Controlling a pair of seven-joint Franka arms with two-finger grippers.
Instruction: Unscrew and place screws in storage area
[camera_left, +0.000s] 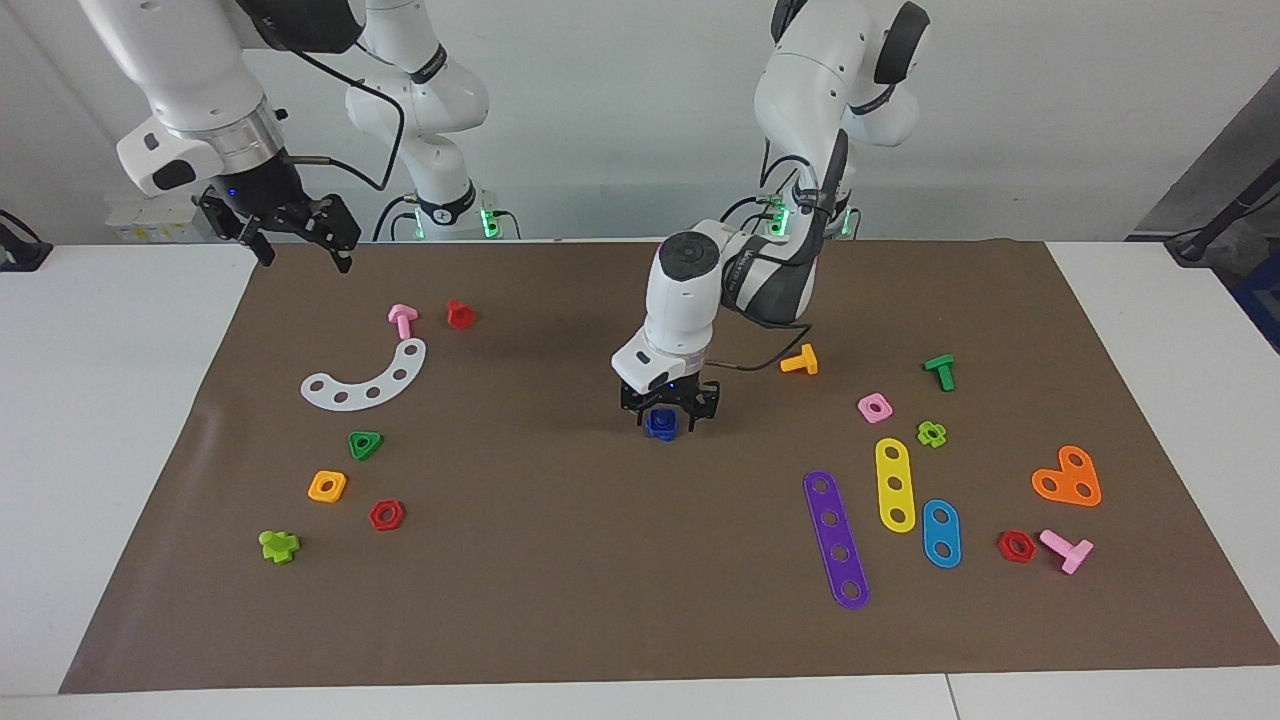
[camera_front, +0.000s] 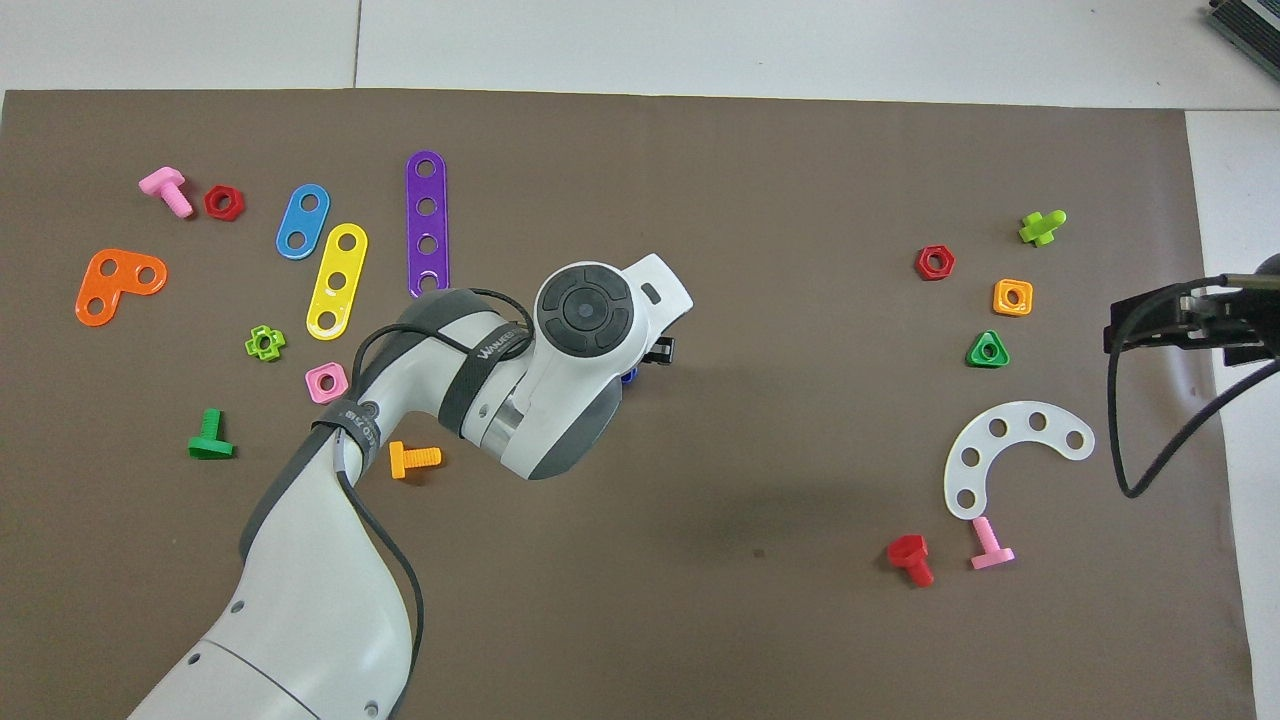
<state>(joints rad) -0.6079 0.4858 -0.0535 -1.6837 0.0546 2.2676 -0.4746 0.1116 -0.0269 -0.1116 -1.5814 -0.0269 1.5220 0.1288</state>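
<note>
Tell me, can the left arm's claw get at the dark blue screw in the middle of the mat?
Probably yes. The left gripper is already down around the dark blue screw, a finger on each side, and nothing else lies close by to block it.
</note>
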